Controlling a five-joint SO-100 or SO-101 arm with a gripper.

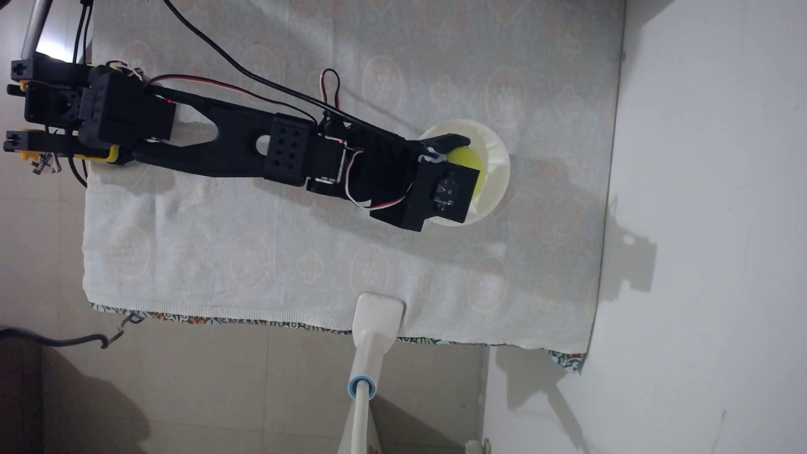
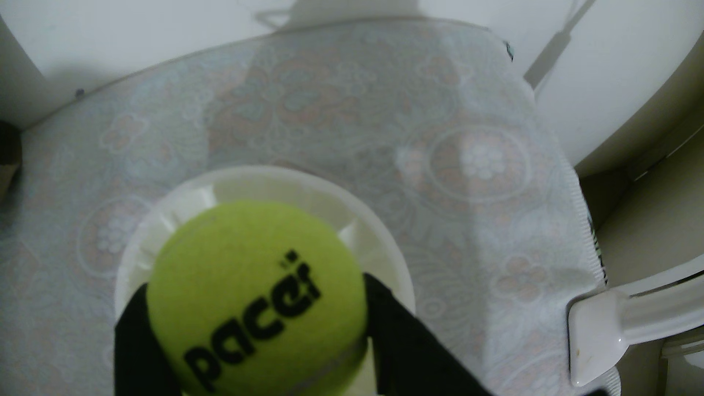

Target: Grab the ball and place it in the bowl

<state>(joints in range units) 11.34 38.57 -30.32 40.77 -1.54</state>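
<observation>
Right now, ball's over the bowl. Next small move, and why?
Probably open the pincer. Its black fingers flank the ball on both sides, and in the wrist view the ball sits over the middle of the bowl, so it should drop inside.

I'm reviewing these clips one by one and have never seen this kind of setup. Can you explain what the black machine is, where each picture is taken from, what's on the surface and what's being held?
The black machine is a small robot arm bolted at the left edge of a table, as the fixed view shows it. That view looks down from above. The other picture comes from a camera riding on the arm's wrist, looking past its end effector, the two-fingered part that grips things.

A pale patterned cloth covers the table. On it sits a white bowl, and a white lamp clamp grips the table's edge.

The end effector is shut on a yellow-green ball marked "pacer", one black finger on each side. The ball is over the bowl; whether it touches the bottom cannot be told.
</observation>
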